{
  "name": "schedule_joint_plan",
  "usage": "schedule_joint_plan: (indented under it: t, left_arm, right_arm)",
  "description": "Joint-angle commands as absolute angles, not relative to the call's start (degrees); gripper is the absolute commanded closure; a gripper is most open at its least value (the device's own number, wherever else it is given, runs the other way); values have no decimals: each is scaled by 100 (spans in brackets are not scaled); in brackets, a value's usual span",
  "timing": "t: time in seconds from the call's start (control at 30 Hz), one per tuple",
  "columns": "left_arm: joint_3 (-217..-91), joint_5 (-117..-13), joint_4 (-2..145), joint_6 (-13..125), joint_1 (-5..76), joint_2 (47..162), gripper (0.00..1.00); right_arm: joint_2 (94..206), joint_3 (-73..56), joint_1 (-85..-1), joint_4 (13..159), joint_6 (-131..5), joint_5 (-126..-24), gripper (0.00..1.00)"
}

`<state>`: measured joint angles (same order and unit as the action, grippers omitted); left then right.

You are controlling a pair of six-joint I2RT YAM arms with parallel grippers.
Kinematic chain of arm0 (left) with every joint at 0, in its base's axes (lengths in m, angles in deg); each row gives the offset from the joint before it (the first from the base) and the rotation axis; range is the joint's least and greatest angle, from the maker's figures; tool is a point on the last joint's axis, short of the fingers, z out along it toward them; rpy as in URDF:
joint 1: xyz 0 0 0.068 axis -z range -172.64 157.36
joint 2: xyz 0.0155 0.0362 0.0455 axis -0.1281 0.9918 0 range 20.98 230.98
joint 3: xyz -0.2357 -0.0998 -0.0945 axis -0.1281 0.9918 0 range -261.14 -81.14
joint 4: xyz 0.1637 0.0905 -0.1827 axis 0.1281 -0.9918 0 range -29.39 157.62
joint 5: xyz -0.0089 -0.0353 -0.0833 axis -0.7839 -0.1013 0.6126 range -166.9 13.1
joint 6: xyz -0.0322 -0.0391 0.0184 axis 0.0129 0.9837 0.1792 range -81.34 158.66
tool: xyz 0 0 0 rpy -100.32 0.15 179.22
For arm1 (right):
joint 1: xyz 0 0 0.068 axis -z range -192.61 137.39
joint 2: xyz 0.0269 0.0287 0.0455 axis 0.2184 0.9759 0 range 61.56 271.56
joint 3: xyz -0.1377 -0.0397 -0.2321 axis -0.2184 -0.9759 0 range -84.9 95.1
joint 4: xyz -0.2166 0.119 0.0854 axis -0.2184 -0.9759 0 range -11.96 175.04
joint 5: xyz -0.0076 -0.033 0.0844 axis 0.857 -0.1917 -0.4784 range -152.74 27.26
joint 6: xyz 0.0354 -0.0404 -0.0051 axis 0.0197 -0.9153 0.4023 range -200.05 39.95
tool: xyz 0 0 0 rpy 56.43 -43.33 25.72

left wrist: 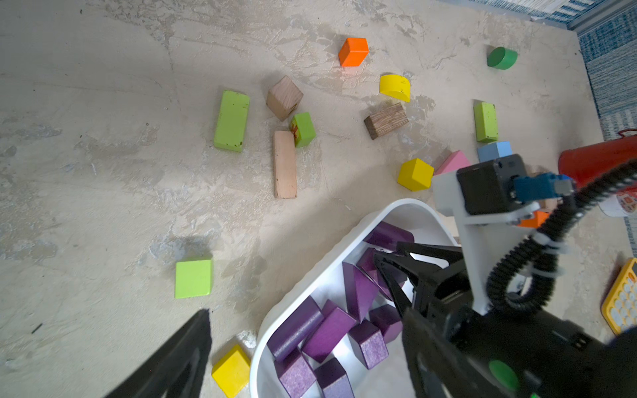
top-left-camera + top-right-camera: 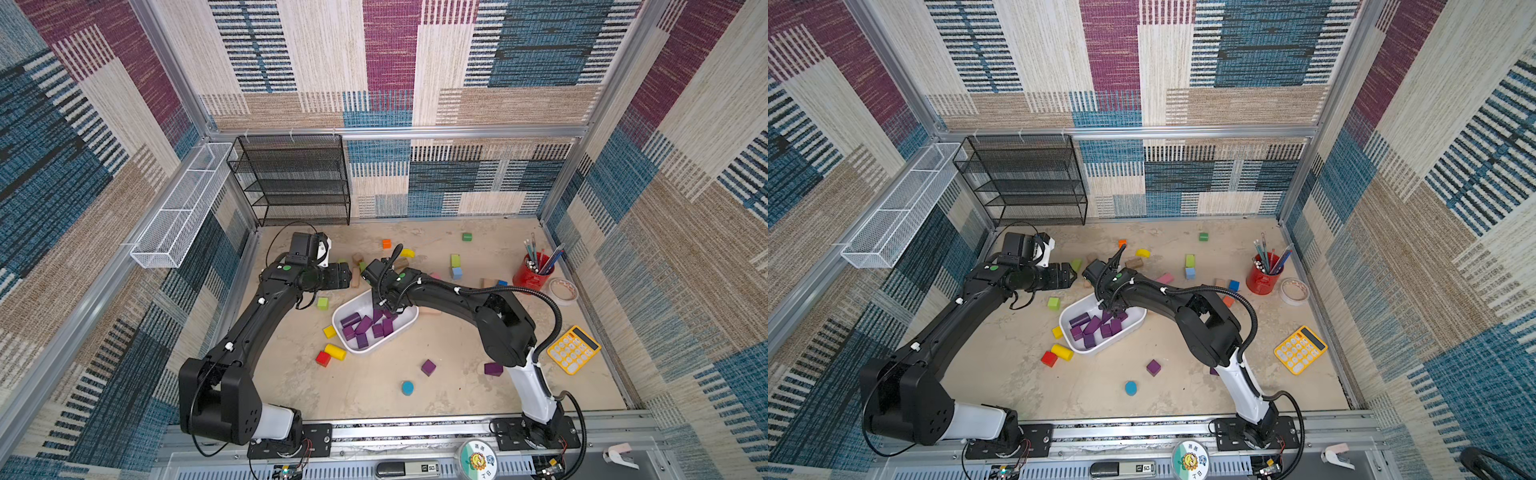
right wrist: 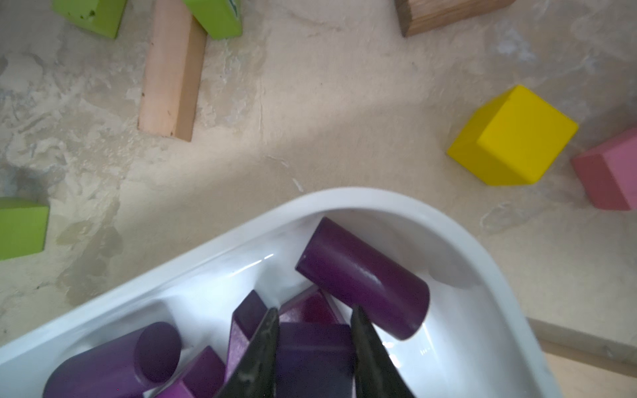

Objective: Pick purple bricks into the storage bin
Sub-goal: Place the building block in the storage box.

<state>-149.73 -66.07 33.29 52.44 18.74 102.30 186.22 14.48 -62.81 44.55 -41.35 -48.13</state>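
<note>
The white storage bin (image 2: 351, 302) (image 2: 1077, 303) (image 1: 344, 237) (image 3: 379, 196) sits mid-table with several purple bricks (image 2: 365, 326) (image 2: 1092, 326) (image 1: 327, 332) lying in it. My right gripper (image 2: 388, 307) (image 2: 1115, 309) (image 3: 315, 310) reaches down into the bin's far end, shut on a dark purple brick (image 3: 313, 355) just above the others, beside a purple cylinder (image 3: 362, 275). The left gripper (image 2: 347, 277) (image 2: 1069, 276) (image 1: 306, 312) hovers open and empty near the bin's far left corner. Two purple bricks lie loose toward the table's front: a cube (image 2: 428, 367) (image 2: 1153, 368) and another (image 2: 493, 368), partly hidden by the right arm.
Green, yellow, red, orange, blue, pink and plain wooden blocks lie scattered around the bin. At the right stand a red pen cup (image 2: 532, 276), a tape roll (image 2: 563, 291) and a yellow calculator (image 2: 573, 349). A black mesh rack (image 2: 291, 178) and a white wire basket (image 2: 178, 208) are at the back left.
</note>
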Motion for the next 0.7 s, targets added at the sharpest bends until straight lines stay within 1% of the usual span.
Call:
schedule_joint_plan:
  t: [0.0,0.1,0.17,0.47,0.5,0.53,0.67]
  left_arm:
    - [-15028,-6521,3308,5307,1870,10219,11]
    - [-15026,-6504,3307,5316,1870,10228,11]
    - [-15026,-6492,3314,5316,1871,10236,11]
    - [-15022,-6499,3318,5332,1870,10219,9]
    - [-15015,-6503,3321,5334,1870,10219,8]
    - [-14999,-6503,3335,5334,1870,10204,1]
    - [-14970,-6479,3378,5334,1870,10175,0]
  right_arm:
    - [18681,1456,-6289,4538,-4158,-4782,66]
    - [18677,1388,-6289,4559,-4157,-4788,65]
    - [18671,1378,-6290,4558,-4177,-4788,62]
    - [18382,1362,-6289,4503,-4226,-4682,45]
    - [18330,1372,-6289,4470,-4226,-4633,43]
    - [18276,1380,-6289,4451,-4230,-4584,42]
    - [18047,1380,-6280,4367,-4252,-4411,39]
